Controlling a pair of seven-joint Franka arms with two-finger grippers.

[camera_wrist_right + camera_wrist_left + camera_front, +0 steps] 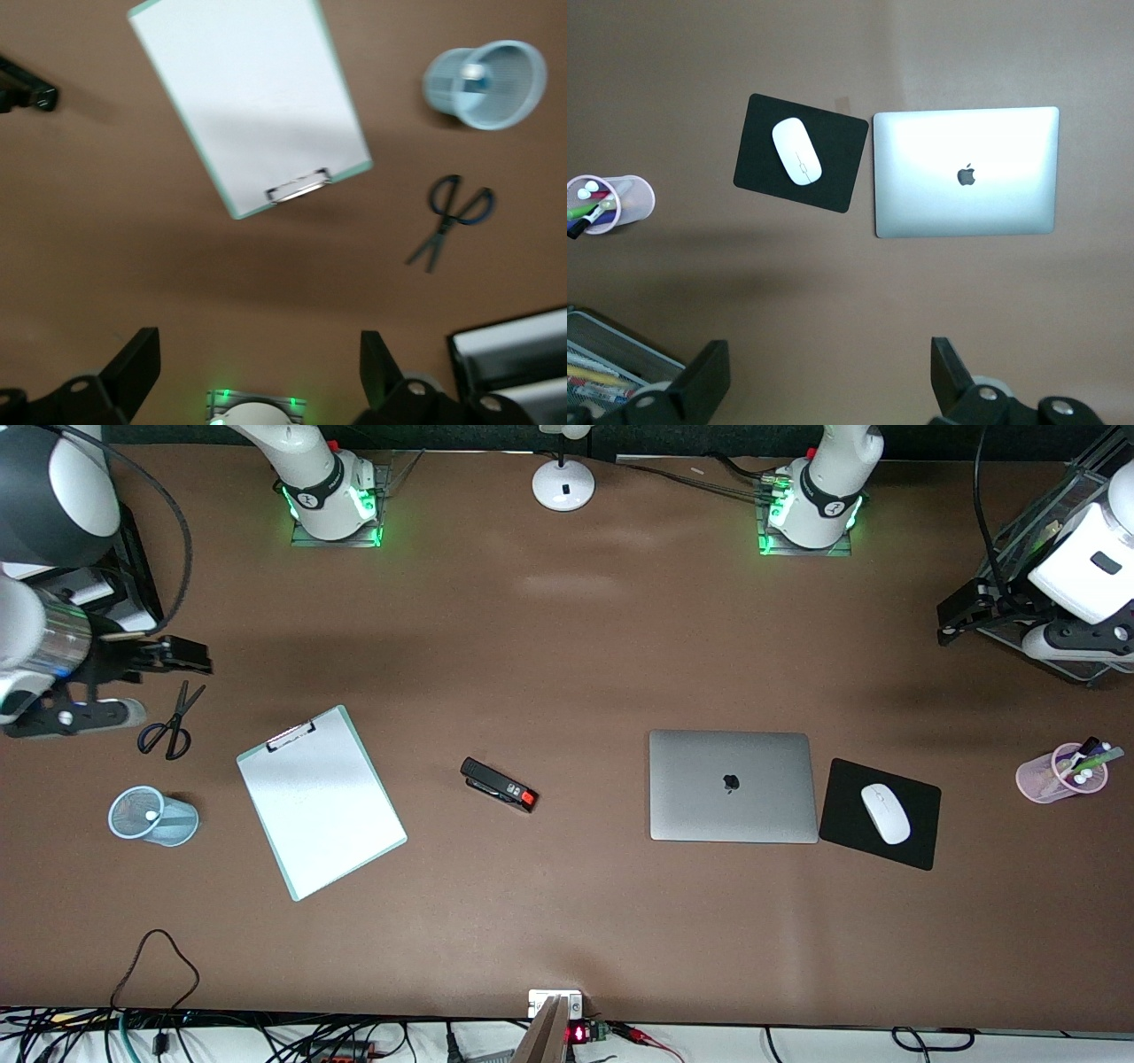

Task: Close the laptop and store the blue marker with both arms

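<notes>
Toward the left arm's end of the worktop (567, 921) the laptop (732, 786) lies shut, a blue marker showing in the pen cup, while the left claw (828, 381) and right claw (257, 376) both hang spread above the worktop.

High front view, wrist views straight down
</notes>
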